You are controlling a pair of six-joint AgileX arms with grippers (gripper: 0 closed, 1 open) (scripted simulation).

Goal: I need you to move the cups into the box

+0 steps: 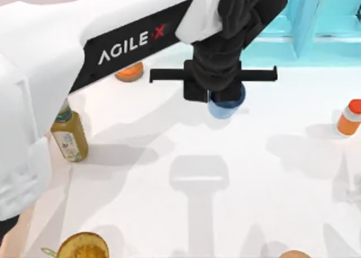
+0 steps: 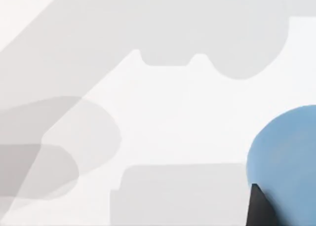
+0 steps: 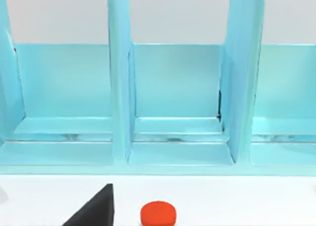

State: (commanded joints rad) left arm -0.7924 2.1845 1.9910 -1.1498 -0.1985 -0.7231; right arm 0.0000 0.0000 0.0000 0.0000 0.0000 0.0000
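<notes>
Blue, one cup (image 1: 227,107) stands upright, mouth up, just before the turquoise cabinet (image 1: 316,21), directly beneath my left gripper (image 1: 217,94); whether those fingers grip it, I cannot tell.

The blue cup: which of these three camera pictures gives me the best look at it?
The top view. There the blue cup stands on the white table, partly covered by the left gripper above it. The left wrist view catches a blue curved part of it at the edge. The right wrist view faces the turquoise cabinet.
</notes>
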